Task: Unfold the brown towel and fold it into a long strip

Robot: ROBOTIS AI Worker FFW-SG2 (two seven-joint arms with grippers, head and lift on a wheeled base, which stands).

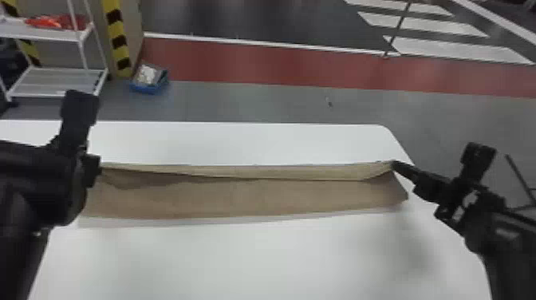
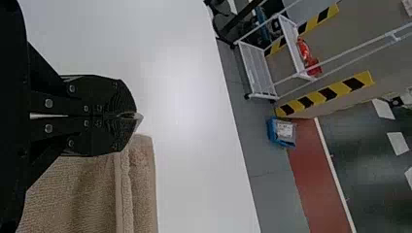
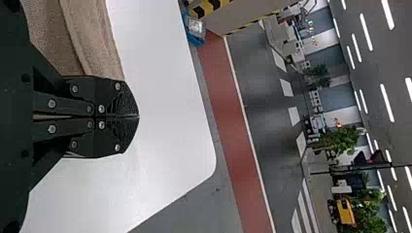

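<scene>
A: Starting on the left, the left gripper (image 2: 135,116) is pressed tight, a scrap of brown towel (image 1: 239,198) pinched in its tips at the far-left corner!

B: And across the middle, that towel makes a long band over the white table (image 1: 255,255), a paler flap running along its far side. Looks like the lengthwise fold is in hand, the unfolding behind it.

A: Over on the right, the right gripper (image 3: 138,116) is closed up too, and it seems to have the far-right corner nipped.

B: So what does the next move call for?

A: Both ends in step! Keep that far edge taut, lay it flat along the strip, then release.

B: Let one end run ahead and the fold could skew.
</scene>
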